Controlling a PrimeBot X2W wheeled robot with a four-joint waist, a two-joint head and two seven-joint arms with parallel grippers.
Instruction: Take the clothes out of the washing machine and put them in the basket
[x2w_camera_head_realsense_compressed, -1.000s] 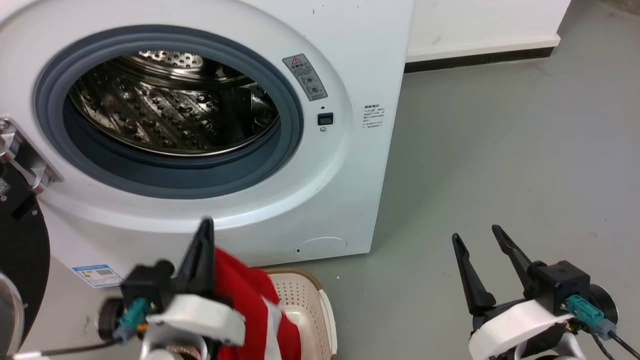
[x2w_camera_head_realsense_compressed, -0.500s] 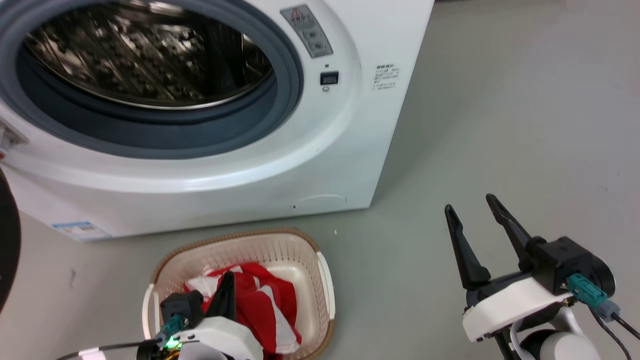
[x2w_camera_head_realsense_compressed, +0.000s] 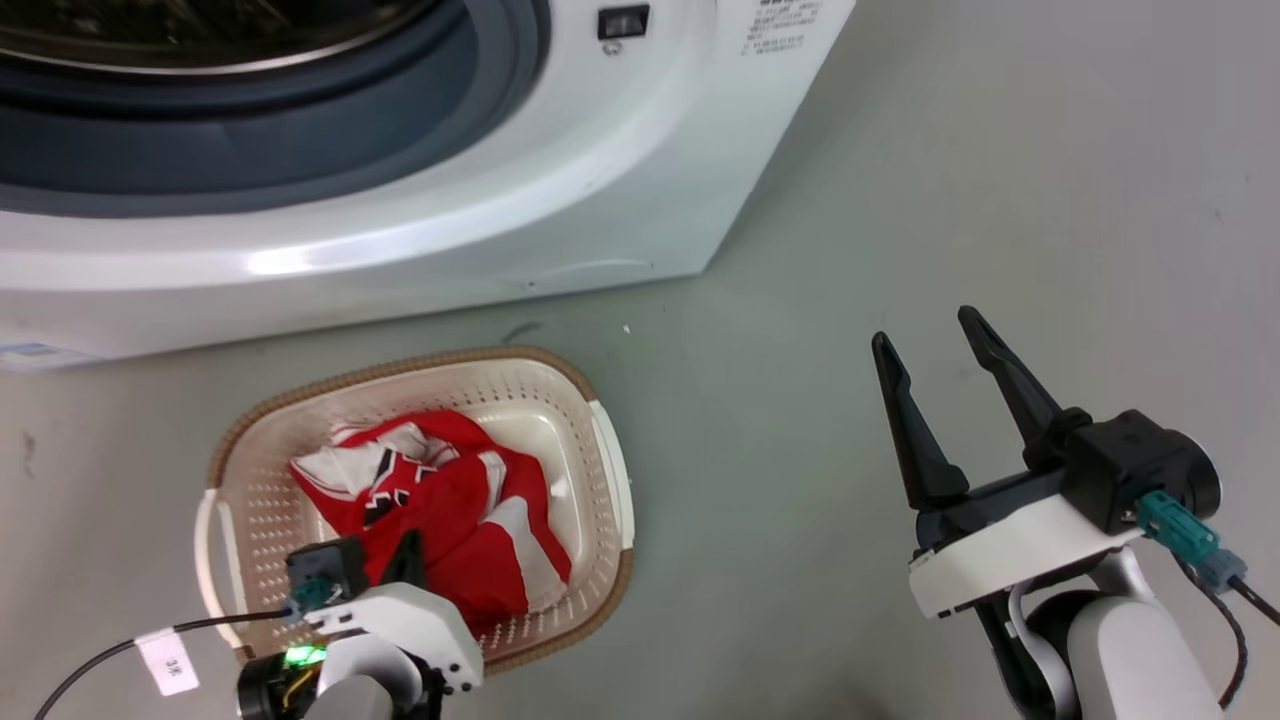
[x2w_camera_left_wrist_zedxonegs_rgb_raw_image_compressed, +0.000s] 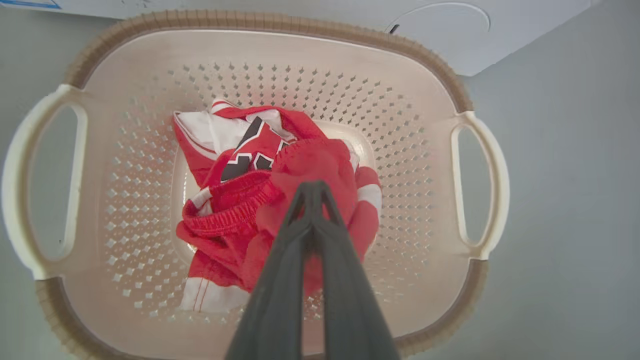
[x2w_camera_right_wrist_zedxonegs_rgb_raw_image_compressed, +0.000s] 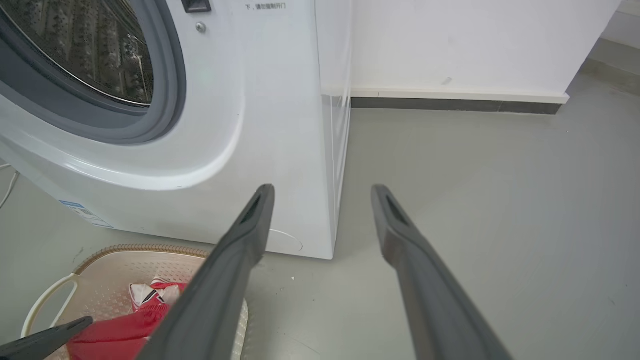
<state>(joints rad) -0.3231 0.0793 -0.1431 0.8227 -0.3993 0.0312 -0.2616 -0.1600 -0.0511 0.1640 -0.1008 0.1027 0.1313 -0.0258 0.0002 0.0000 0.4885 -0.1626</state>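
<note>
Pinching the clothes (x2w_camera_left_wrist_zedxonegs_rgb_raw_image_compressed: 235, 220) heaped in the basket (x2w_camera_left_wrist_zedxonegs_rgb_raw_image_compressed: 250, 20) with our left gripper (x2w_camera_left_wrist_zedxonegs_rgb_raw_image_compressed: 312, 186), we hold our right gripper (x2w_camera_head_realsense_compressed: 924, 328) spread, near the washing machine (x2w_camera_head_realsense_compressed: 450, 230).

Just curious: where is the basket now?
The basket sits on the floor before the washing machine, lower left in the head view, holding the clothes.

Pale grey floor (x2w_camera_head_realsense_compressed: 900, 200) below me, smooth, lightly scuffed. The washing machine (x2w_camera_head_realsense_compressed: 620, 180) stands on it, its bottom front edge right down on the floor. Just in front sits the basket (x2w_camera_head_realsense_compressed: 250, 500), flat on the floor, near the washer but apart. In the strip between lie a tiny white speck (x2w_camera_head_realsense_compressed: 626, 328) and a dark scuff (x2w_camera_head_realsense_compressed: 520, 328).
</note>
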